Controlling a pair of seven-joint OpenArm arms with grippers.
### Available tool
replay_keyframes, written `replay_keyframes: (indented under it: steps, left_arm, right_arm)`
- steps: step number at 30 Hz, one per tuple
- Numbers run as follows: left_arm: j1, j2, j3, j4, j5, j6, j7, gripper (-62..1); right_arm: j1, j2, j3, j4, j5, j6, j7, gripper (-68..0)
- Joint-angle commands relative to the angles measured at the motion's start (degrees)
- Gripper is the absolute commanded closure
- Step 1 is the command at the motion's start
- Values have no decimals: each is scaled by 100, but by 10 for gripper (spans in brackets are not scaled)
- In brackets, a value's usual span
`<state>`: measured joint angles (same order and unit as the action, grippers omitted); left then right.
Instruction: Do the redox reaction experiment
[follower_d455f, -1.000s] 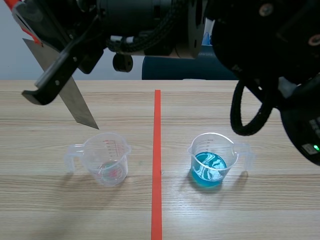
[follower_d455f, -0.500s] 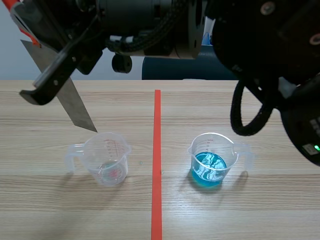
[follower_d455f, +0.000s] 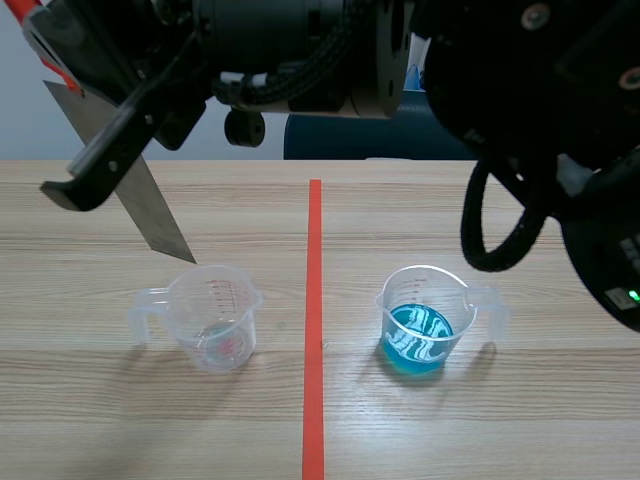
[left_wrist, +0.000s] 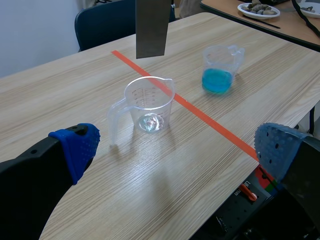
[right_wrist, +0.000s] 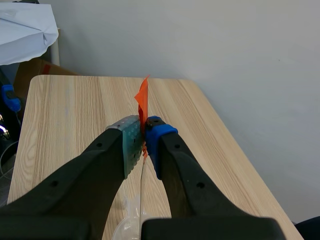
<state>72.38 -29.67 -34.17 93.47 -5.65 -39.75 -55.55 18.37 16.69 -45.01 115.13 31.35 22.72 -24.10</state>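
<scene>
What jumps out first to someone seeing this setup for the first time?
A grey metal strip hangs tilted above the clear measuring cup, left of the red tape line, pinched in the right gripper. Right of the line stands a cup of bright blue liquid.

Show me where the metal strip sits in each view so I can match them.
Scene view: the metal strip hangs tilted, its tip over the clear cup.
Left wrist view: the strip hangs above that cup, ahead of the open left gripper.
Right wrist view: edge-on between the right gripper fingers.
Shared landmark: the clear cup.
</scene>
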Motion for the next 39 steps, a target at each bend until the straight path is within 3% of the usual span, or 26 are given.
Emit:
replay_keyframes:
  steps: [1,16,22,30,39]
  left_arm:
    - [-55,44,-31,22,-72,-13,-72,-623]
    - [-208,44,-31,22,-57,-13,11,-623]
    - [-208,44,-31,22,-57,-13,15,-623]
    - [-208,44,-31,22,-57,-13,11,-623]
    - [-208,42,-31,22,-57,-13,11,-623]
  right_arm:
    - [66,-17,50,33,44,-42,83,-6]
    - [66,2,50,33,44,-42,85,-6]
    - [28,177,98,33,83,-42,149,-6]
    - [-337,885,756,33,503,9,640,-6]
    - [-1047,2087,1784,66,1054,549,1366,-6]
